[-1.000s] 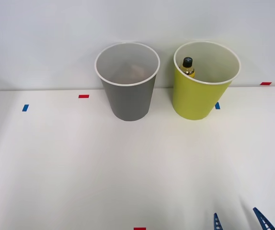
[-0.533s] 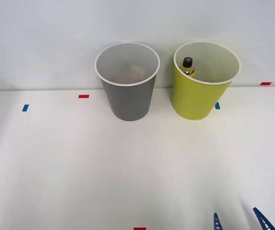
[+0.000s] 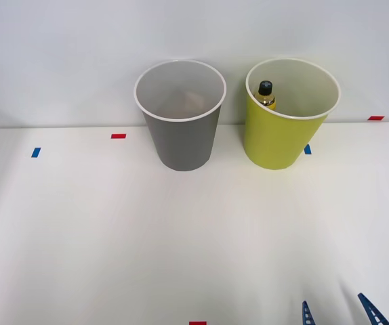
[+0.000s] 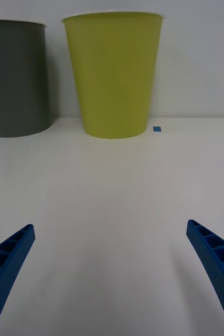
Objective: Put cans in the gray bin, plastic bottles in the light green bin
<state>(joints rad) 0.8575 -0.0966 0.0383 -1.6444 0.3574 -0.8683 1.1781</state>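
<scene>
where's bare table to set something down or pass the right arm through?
Free: the broad table between the open right gripper and the bins, bearing just small tape marks. Also left of the gray bin and right of the light green bin. Crowded: the narrow gap between the two bins; the green one holds the plastic bottle.
</scene>
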